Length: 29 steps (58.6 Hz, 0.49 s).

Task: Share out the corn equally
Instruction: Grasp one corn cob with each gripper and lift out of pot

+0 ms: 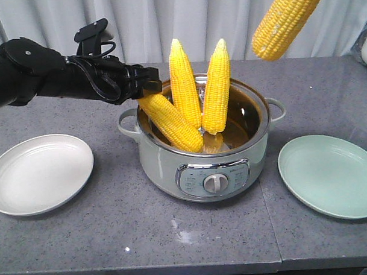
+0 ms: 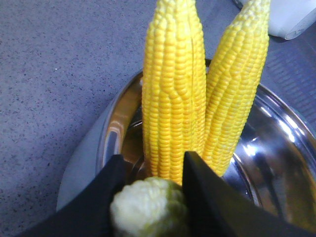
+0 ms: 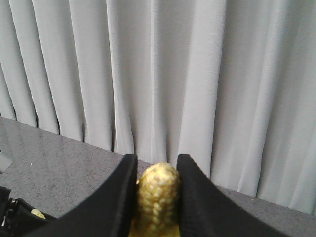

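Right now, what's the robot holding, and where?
Left gripper pinches the leaning cob by its pale upper end; right gripper pinches the lifted cob by one end.

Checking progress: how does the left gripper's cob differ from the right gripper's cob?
The left cob, clamped by the left gripper, leans in the pot, lower end inside; the right cob, in the right gripper, hangs in the air outside it. The left cob has two upright cobs beside it; the right cob is alone. Both are yellow, gripped at one end.
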{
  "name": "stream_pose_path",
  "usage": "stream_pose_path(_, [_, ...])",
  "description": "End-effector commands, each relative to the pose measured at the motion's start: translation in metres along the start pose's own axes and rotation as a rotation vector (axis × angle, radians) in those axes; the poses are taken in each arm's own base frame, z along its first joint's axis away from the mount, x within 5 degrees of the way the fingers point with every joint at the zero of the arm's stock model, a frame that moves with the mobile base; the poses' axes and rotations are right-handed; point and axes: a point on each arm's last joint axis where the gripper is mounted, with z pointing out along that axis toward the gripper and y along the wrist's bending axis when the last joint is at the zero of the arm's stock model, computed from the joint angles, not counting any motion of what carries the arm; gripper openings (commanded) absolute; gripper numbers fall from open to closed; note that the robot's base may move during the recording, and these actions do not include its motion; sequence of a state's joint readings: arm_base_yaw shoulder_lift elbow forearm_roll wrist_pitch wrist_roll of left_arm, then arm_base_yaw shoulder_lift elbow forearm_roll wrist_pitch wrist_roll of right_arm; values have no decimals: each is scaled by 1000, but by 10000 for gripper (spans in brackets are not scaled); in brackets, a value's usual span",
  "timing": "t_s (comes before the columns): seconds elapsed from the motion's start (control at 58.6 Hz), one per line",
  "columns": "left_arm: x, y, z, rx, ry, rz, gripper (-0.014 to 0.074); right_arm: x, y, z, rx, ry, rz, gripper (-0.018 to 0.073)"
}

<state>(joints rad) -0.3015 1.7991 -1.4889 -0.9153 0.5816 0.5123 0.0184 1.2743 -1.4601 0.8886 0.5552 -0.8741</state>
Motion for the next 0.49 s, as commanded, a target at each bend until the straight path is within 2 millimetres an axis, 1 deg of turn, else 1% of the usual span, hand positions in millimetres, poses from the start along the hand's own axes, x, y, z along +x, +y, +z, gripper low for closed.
stream_pose_path(0.0, [-16, -18, -20, 38, -74, 16, 86, -20, 1, -15, 35, -93, -3, -5])
stream_pose_path(0.085, [-18, -20, -23, 41, -80, 18, -2, -19, 2, -15, 30, -88, -3, -5])
stream_pose_path(0.102, [-18, -20, -24, 42, -81, 19, -9, -19, 2, -15, 30, -88, -3, -5])
stream_pose_path(0.188, [-21, -25, -31, 48, -101, 25, -8, -19, 2, -15, 30, -88, -1, -5])
stream_pose_path(0.256, [-26, -31, -42, 50, -137, 38, -8, -19, 2, -15, 29, -88, 11, -5])
stream_pose_path(0.341, [-34, -42, -63, 52, -207, 59, -7, -19, 2, -15, 22, -84, 36, -5])
stream_pose_path(0.427, [-43, -55, -90, 52, -295, 86, -8, -20, 2, -16, 22, -86, 37, -5])
stream_pose_path(0.478, [-47, -65, -110, 57, -351, 107, -8, -21, 4, -19, 22, -92, 34, -5])
